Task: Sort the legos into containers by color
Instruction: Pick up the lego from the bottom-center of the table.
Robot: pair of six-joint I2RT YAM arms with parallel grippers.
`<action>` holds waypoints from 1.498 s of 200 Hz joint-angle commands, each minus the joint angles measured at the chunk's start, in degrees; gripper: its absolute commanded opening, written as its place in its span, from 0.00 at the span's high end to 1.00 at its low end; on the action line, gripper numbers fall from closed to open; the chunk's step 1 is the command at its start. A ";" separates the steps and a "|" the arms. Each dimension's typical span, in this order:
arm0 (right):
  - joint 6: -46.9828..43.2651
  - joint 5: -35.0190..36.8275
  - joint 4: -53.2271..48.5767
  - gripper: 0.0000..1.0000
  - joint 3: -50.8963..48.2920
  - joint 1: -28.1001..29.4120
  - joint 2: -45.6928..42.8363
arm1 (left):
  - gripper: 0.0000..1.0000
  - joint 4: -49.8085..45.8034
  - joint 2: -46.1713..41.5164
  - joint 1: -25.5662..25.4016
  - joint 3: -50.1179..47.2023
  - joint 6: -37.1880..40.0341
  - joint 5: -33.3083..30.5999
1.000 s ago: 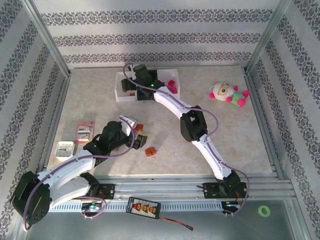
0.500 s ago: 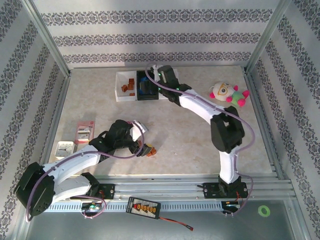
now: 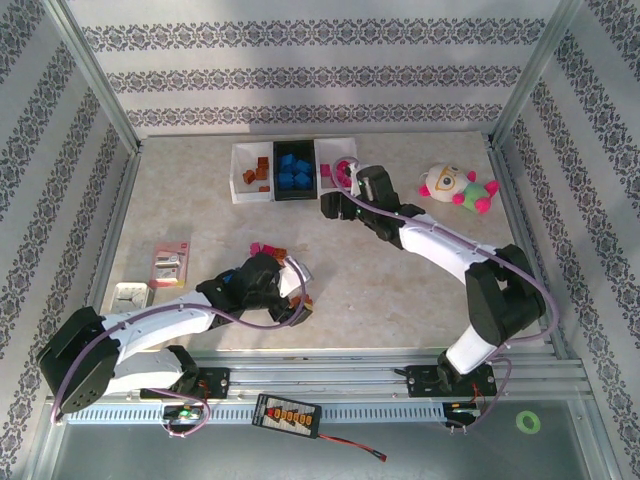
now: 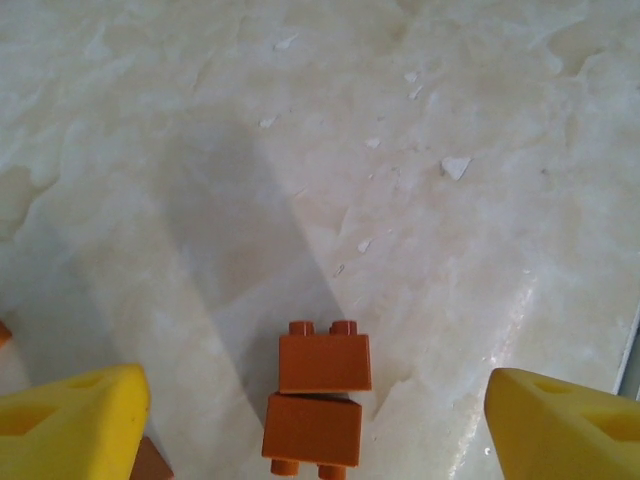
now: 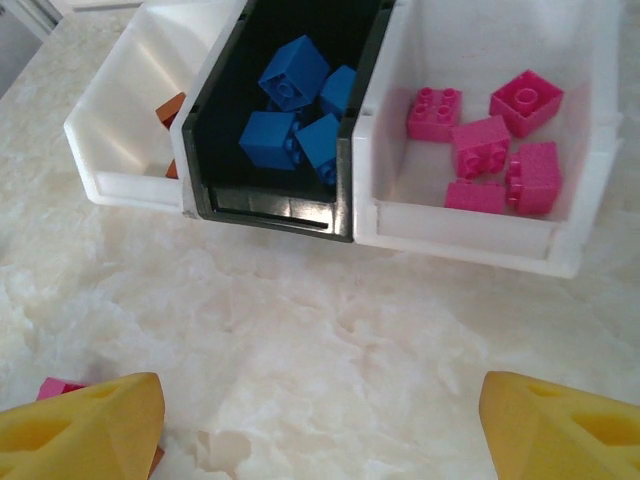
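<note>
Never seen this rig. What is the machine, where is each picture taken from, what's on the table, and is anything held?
Two robot arms stand at a table's near edge. The wide picture looks down from above; the other two come from wrist cameras, yellow fingers showing. The left gripper hangs open over two orange bricks, gripping nothing. The right gripper, open and empty, faces three bins: more orange bricks in the left white bin, blue bricks in the black bin, pink bricks in the right white bin. A plush toy lies aside.
</note>
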 commanded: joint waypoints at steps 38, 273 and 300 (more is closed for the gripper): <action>3.16 0.41 2.38 0.17 -2.58 -0.89 -3.79 | 0.26 12.54 5.29 -0.80 -6.03 -1.88 -5.05; 5.00 1.55 2.67 0.18 -4.15 -1.42 -4.62 | 0.41 16.02 8.58 -0.80 -8.63 -5.20 -1.24; 5.29 1.12 2.67 0.18 -4.19 -1.42 -4.65 | 0.44 17.93 12.00 -0.81 -7.33 -5.76 -1.35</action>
